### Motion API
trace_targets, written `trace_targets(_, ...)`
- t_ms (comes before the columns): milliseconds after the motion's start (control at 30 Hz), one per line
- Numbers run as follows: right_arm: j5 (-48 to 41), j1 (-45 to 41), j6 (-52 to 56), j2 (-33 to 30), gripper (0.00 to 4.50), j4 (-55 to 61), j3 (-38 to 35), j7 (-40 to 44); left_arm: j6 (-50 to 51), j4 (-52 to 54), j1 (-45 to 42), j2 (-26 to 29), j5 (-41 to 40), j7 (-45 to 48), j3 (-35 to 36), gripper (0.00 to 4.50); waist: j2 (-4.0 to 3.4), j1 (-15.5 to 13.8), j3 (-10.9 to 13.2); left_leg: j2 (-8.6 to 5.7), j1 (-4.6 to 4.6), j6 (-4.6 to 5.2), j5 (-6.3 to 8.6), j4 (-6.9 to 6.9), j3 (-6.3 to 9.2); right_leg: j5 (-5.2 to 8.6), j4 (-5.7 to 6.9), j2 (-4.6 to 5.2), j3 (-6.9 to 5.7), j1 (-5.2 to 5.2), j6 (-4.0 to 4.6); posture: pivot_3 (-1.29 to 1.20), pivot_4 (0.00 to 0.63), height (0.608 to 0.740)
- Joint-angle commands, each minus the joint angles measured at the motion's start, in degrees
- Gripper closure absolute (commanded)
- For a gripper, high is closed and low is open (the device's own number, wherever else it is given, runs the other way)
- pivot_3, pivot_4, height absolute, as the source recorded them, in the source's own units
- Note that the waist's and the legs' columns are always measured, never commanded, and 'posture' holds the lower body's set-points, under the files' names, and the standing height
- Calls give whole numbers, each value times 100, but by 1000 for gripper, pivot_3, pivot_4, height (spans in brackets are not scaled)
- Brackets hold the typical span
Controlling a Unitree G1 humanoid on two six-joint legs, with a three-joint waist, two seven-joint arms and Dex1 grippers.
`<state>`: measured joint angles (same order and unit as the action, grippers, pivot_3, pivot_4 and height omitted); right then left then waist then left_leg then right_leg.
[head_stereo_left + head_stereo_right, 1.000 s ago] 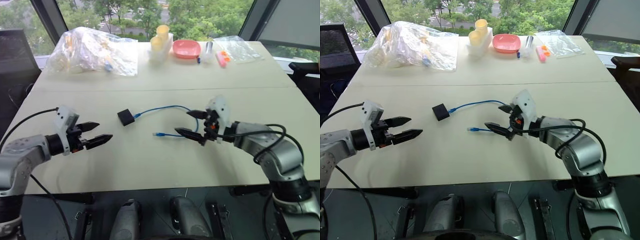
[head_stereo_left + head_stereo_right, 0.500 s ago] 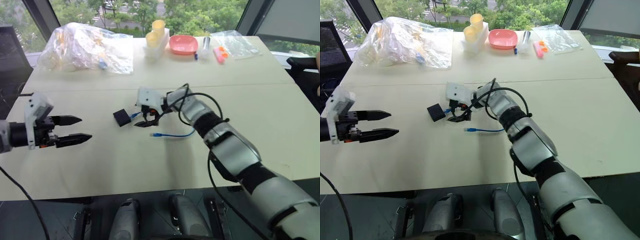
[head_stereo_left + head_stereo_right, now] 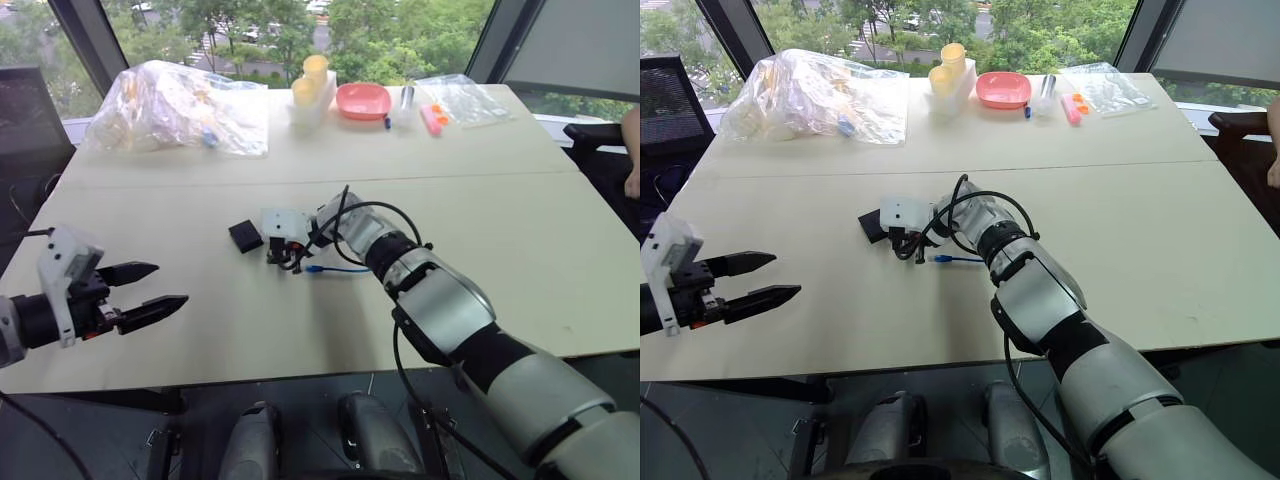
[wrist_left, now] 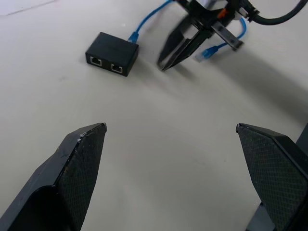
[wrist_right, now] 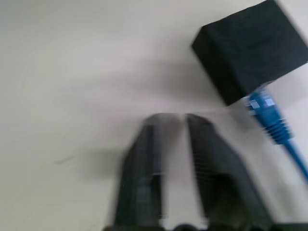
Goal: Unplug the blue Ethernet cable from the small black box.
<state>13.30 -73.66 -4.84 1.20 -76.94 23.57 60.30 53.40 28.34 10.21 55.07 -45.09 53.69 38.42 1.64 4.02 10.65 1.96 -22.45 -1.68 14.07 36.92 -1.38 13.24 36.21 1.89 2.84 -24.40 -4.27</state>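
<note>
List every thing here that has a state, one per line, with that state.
blue Ethernet cable: one end plugged into the box, the other plug lying loose on the table.
small black box: flat on the table, two front ports empty.
right gripper: shut, empty, tips at the table beside the cable.
left gripper: open, empty, above the table away from the box.
plastic bag: lying full at the table's far side.

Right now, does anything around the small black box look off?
Yes: the right gripper has shut on nothing, beside the thin blue Ethernet cable, which is still plugged into the small matte black box.
</note>
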Motion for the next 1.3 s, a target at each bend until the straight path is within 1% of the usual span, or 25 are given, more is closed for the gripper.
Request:
trace_targets(33, 16, -50, 200, -19, 4429, -132, -320, -292, -7, 63, -64, 32, -116, -82, 208, 0, 2, 1, -1, -1, -1, 0, 0, 0, -1, 0, 0, 2, 0, -2, 0, 0, 150, 740)
trace_targets(133, -81, -339, 166, -18, 4429, -106, -662, -496, -40, -17, -177, 56, -126, -153, 82, 0, 2, 8, -1, -2, -11, -1, 0, -3, -2, -1, 0, 5, 0, -2, 1, 0, 150, 740)
trace_targets(200, -234, -543, 212, -72, 3913, -105, -984, -665, -55, -20, -200, 35, -115, -182, 29, 0, 2, 17, -1, -2, -45, 0, -6, -3, -4, -2, 2, 5, 0, -23, 1, 0, 150, 740)
trace_targets(233, -274, -611, 235, -94, 3557, -110, -1107, -748, -59, -15, -201, 25, -114, -190, 19, 0, 3, 24, -2, -2, -64, 4, -11, -3, -4, -2, 3, 5, 0, -40, 0, 0, 150, 740)
trace_targets(300, -220, -684, 174, -138, 2602, -120, -1241, -1116, -61, 5, -185, 10, -121, -204, 21, 0, 5, 25, -3, -3, -110, -5, -21, -7, -5, -5, 12, 8, 0, -94, -1, 0, 150, 740)
trace_targets(333, -148, -680, 128, -150, 2049, -128, -1254, -1279, -58, 20, -172, -1, -131, -215, 31, 0, 6, 21, -4, -4, -111, -8, -20, -14, -6, -5, 14, 12, 0, -98, -1, 0, 150, 740)
trace_targets(400, -30, -661, 70, -141, 1166, -141, -1271, -1530, -60, 39, -146, -13, -142, -225, 49, 0, 8, 19, -5, -6, -109, -12, -19, -39, -6, -4, 6, 20, -5, -102, 0, 0, 150, 740)
trace_targets(433, 34, -611, 69, -115, 550, -156, -1253, -1624, -52, 61, -156, -28, -147, -270, 49, 0, 8, 18, -5, -10, -105, -18, -23, -60, -8, -4, -3, 25, -7, -103, 0, 0, 150, 740)
trace_targets(467, 96, -561, 91, -79, 81, -171, -1226, -1705, -45, 75, -166, -41, -151, -309, 51, 0, 8, 19, -5, -14, -104, -20, -25, -75, -12, -4, -5, 36, -16, -110, 0, 0, 150, 740)
trace_targets(500, 185, -493, 130, -33, 29, -189, -1172, -1779, -29, 106, -179, -60, -161, -371, 54, 0, 8, 23, -5, -15, -103, -21, -25, -82, -16, -4, -4, 47, -34, -114, 0, 0, 150, 740)
trace_targets(633, 305, -312, 365, 143, 29, -228, -1218, -2110, 76, 316, -85, -129, -254, -552, 137, 0, 8, 25, -5, -15, -103, -21, -25, -92, -19, -4, -6, 56, -51, -117, 0, 0, 150, 740)
trace_targets(767, 464, -143, 538, 293, 29, -251, -1185, -2274, 241, 593, 300, -156, -419, -593, 513, 0, 10, 77, -6, -15, -96, -21, -25, -86, -29, -3, -6, 66, -54, -111, 1, 0, 150, 740)
trace_targets(833, 514, -50, 566, 386, 29, -257, -1167, -2248, 348, 705, 582, -166, -460, -567, 853, 0, 14, 107, -9, -15, -84, -20, -25, -82, -27, -2, -5, 66, -58, -99, 4, 0, 150, 740)
trace_targets(900, 472, 46, 698, 501, 29, -264, -1256, -2314, 405, 792, 798, -165, -455, -589, 1094, 0, 14, 155, -10, -14, -80, -20, -26, -80, -23, -3, -5, 66, -64, -93, 9, 0, 150, 740)
trace_targets(1000, 350, 118, 967, 623, 29, -265, -1484, -2477, 414, 856, 924, -157, -472, -648, 1245, 0, 15, 189, -14, -14, -69, -20, -26, -82, -22, -3, -4, 65, -67, -84, 10, 0, 150, 740)
trace_targets(1067, 162, 139, 1118, 736, 536, -252, -1778, -2706, 466, 909, 1010, -170, -535, -677, 1386, 0, 17, 217, -15, -13, -65, -20, -26, -83, -22, -2, -2, 64, -67, -82, 10, 0, 150, 740)
trace_targets(1100, 63, 154, 1120, 814, 886, -240, -1931, -2867, 509, 964, 1095, -183, -573, -664, 1490, 0, 16, 230, -15, -12, -62, -20, -26, -84, -22, -2, -1, 63, -67, -80, 10, 0, 150, 740)
trace_targets(1167, 35, 203, 1018, 927, 1889, -222, -2031, -3028, 563, 1034, 1215, -192, -614, -637, 1615, 0, 17, 288, -15, -11, -59, -20, -26, -84, -22, -3, 1, 61, -67, -78, 11, 0, 150, 740)
trace_targets(1200, 98, 247, 912, 977, 2325, -217, -1995, -3063, 572, 1056, 1263, -192, -632, -632, 1655, 0, 16, 312, -15, -11, -59, -20, -26, -83, -21, -3, 2, 62, -67, -78, 11, 0, 150, 740)
trace_targets(1233, 200, 304, 791, 1031, 2877, -214, -1903, -3048, 568, 1048, 1282, -182, -643, -637, 1668, 0, 16, 319, -15, -11, -58, -20, -26, -82, -21, -3, 3, 62, -67, -77, 11, 0, 150, 740)
trace_targets(1300, 441, 397, 562, 1093, 2877, -219, -1660, -2985, 563, 1035, 1288, -167, -643, -657, 1666, 0, 19, 317, -16, -12, -58, -20, -26, -81, -20, -3, 3, 62, -68, -76, 12, 0, 150, 740)
